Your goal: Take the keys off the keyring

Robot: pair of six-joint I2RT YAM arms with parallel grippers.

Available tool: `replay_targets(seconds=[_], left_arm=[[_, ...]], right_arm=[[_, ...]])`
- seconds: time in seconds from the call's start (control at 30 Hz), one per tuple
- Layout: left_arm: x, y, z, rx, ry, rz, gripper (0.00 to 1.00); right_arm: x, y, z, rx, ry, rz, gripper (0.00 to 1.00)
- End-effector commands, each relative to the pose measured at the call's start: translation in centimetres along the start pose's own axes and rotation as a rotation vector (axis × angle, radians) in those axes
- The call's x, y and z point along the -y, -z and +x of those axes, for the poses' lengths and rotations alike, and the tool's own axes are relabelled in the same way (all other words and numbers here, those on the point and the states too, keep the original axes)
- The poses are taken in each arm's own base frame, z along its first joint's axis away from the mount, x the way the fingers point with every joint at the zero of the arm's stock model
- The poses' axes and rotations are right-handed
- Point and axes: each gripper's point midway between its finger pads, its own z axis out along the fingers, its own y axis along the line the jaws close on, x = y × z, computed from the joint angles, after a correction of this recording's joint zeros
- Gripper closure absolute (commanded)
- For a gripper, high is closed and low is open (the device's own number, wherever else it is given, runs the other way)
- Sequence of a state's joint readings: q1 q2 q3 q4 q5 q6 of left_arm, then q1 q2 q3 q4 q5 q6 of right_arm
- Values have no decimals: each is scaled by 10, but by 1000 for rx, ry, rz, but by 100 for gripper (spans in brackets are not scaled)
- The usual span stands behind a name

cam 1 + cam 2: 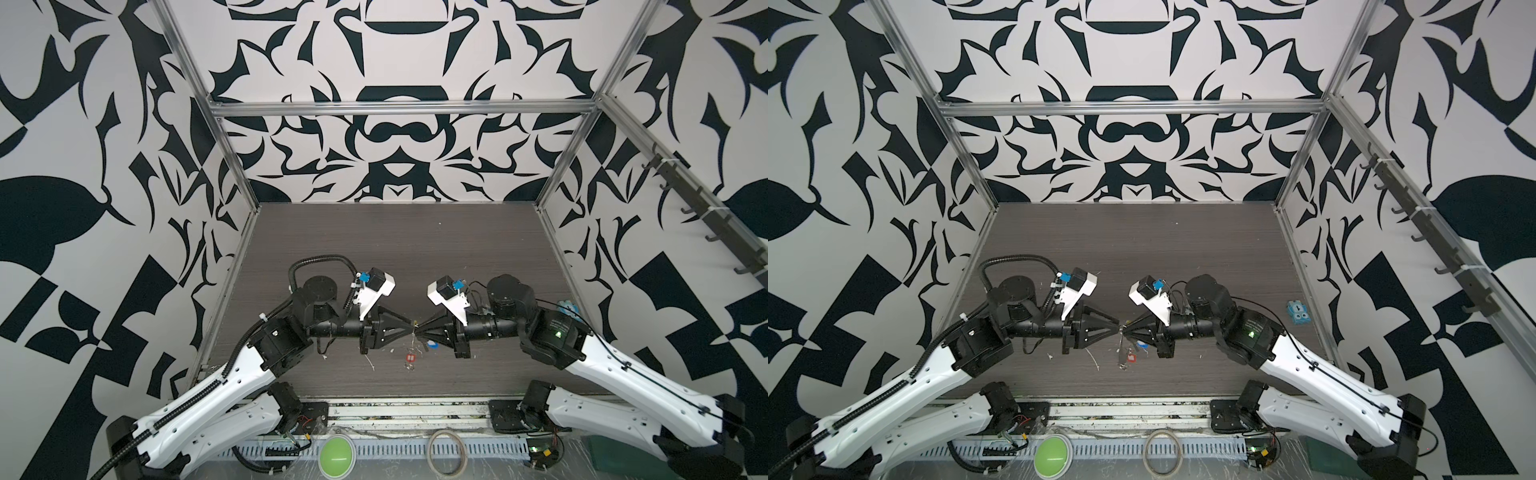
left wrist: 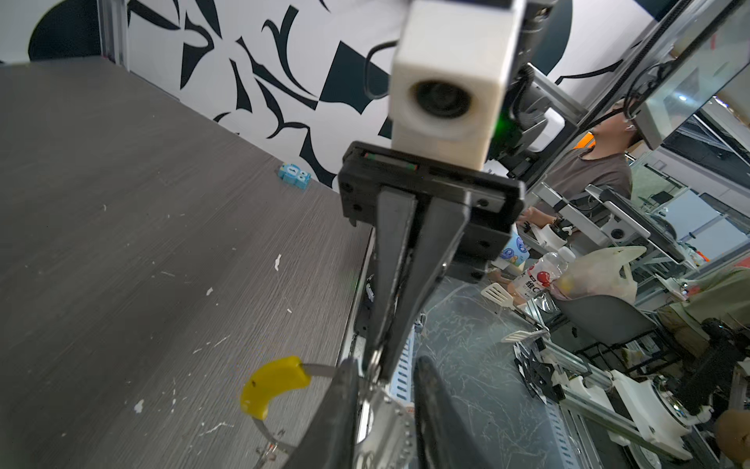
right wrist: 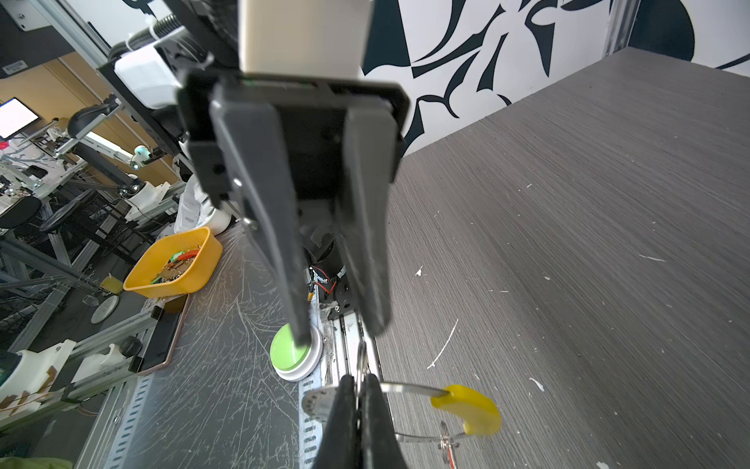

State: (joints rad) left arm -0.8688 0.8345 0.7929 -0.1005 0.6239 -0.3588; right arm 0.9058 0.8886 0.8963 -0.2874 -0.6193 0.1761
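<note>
Meeting spot: the left pincer (image 3: 339, 331) and the right pincer (image 2: 378, 363) point nose to nose, low in the middle of both top views.
Right pincer: squeezed tight on the wire of the keyring (image 3: 466, 410).
Left pincer: its two fingers stand a little apart, and I see nothing held between them.
Where the keyring is: up off the table (image 1: 374, 249), right where the two noses meet.
Nearer arm: both are at it. The right one has it, and the left tips sit just beside that grip.
Way from the left pincer: straight ahead, toward the right of the top views.
How the keyring lies: the loop bulges out sideways from the grip, across the line of the arms. The yellow cover (image 2: 274, 383) sits on the bend away from the fingers.
Red tag keys (image 1: 410, 358): just below the meeting spot. The right wrist view shows a small ring with a bit of red on the wire, so I think they are not off yet.
Blue tag keys (image 1: 433, 344): lower right of the meeting spot, close under the right pincer. I cannot tell if they are on the wire.
My guess: the left pincer must pinch a small ring and slide it along the wire.
</note>
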Motion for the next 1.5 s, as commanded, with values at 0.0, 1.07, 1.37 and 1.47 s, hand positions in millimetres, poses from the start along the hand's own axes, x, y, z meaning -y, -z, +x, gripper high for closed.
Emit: replay_targets(seconds=[0.0, 1.07, 1.37, 1.47], left_arm=[[3, 4, -5, 18, -22, -2, 73], [7, -3, -12, 31, -29, 50, 100], [7, 4, -25, 144, -66, 27, 100], [12, 13, -31, 204, -97, 21, 100]], right_arm=[[-22, 10, -33, 95, 77, -67, 100], [-18, 4, -42, 117, 59, -59, 100], [-11, 11, -50, 177, 66, 4, 66], [-10, 18, -50, 214, 86, 29, 57]])
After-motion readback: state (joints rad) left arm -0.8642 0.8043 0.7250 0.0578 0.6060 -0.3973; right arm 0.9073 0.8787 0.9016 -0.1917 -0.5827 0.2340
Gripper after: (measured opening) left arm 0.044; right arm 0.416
